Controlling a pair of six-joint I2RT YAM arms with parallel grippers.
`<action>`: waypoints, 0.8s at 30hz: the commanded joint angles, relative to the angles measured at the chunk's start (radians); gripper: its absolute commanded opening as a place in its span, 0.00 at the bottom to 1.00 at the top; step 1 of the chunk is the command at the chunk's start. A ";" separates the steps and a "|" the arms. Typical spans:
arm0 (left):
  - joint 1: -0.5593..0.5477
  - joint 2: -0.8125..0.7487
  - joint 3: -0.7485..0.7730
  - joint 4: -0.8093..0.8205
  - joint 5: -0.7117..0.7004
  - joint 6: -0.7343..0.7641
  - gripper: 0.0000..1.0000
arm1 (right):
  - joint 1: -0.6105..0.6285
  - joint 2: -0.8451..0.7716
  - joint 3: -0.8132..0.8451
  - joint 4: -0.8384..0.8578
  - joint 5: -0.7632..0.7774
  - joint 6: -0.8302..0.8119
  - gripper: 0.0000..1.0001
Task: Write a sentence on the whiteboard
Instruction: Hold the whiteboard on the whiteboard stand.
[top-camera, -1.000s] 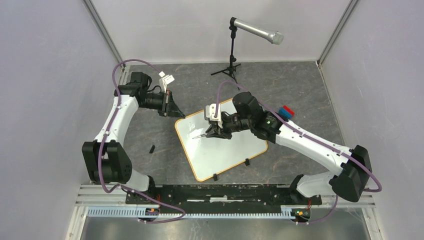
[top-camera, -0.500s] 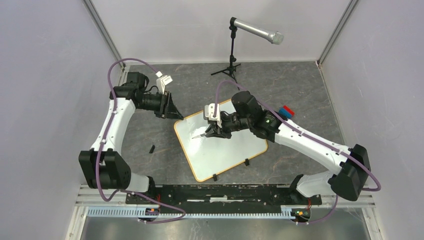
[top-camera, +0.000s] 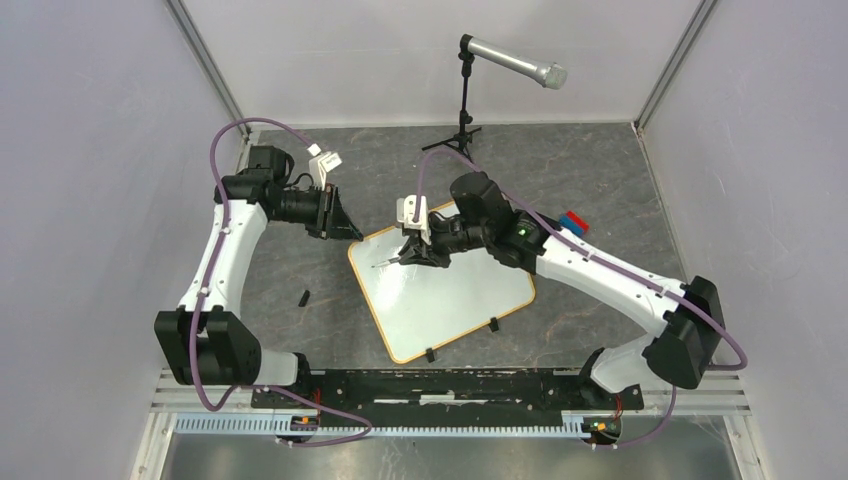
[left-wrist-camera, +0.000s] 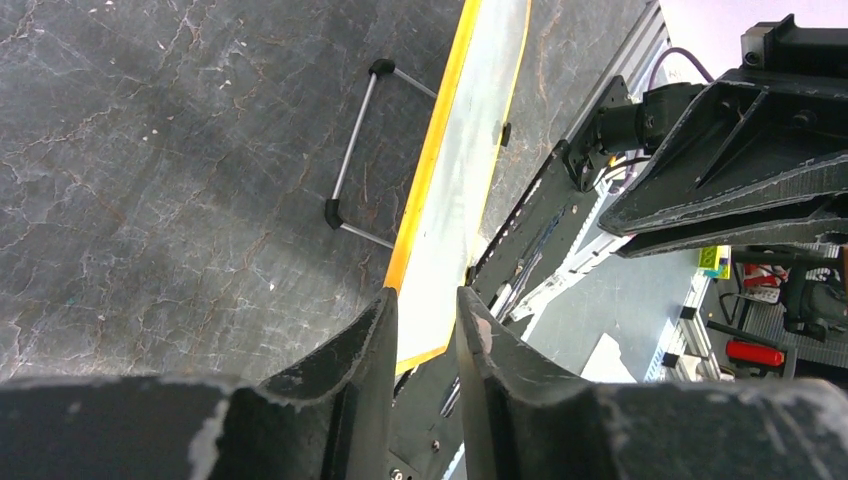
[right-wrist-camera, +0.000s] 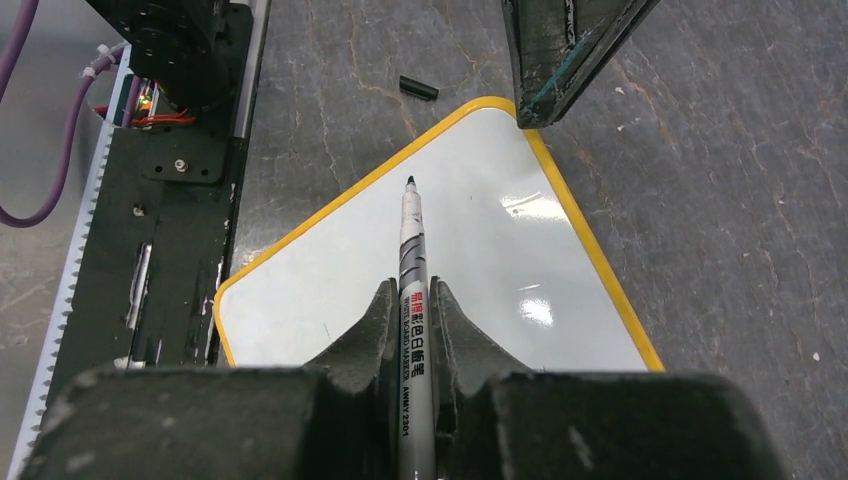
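**Two arms meet at one corner of a light, slippery board**

Two things matter for handling here: the whiteboard (top-camera: 455, 300) and the marker (right-wrist-camera: 410, 240). The whiteboard stands propped at a slant on the grey table (top-camera: 600, 170), turned at an angle. It looks thin, stiff and light, with a glossy face, so I expect it to skate under sideways pen pressure. I would steady it at the orange rim or a corner, never on the writing face.

The right gripper (right-wrist-camera: 411, 290) is clamped on the marker's barrel, with a long stretch of pen sticking out ahead of the fingers. That smooth, slim barrel could pivot in the grip, so I judge that light pressure is best. The tip is over the board near its far left corner. I cannot tell whether it touches. None of the sentence shows on the board.

The left gripper (left-wrist-camera: 425, 298) has its fingers only slightly parted, and the board's edge shows through the gap. It sits right at that same corner, and it is not gripping the rim. It is the nearest thing in the way of the pen's strokes.

A black cap (top-camera: 303, 297) lies on the table left of the board, apart from it. Two clip feet (top-camera: 493, 324) sit on the near edge. A microphone (top-camera: 515, 60) on its stand is well apart at the back, and a red and blue block (top-camera: 573, 222) lies beside the right forearm.
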 joint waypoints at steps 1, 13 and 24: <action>0.004 -0.001 0.005 0.005 0.013 0.002 0.33 | 0.021 0.021 0.050 0.048 0.030 0.029 0.00; 0.004 0.038 -0.005 0.001 0.024 0.014 0.46 | 0.031 0.037 0.072 0.057 0.079 0.050 0.00; 0.003 0.111 0.017 -0.045 0.096 0.057 0.33 | 0.030 0.051 0.090 0.049 0.106 0.036 0.00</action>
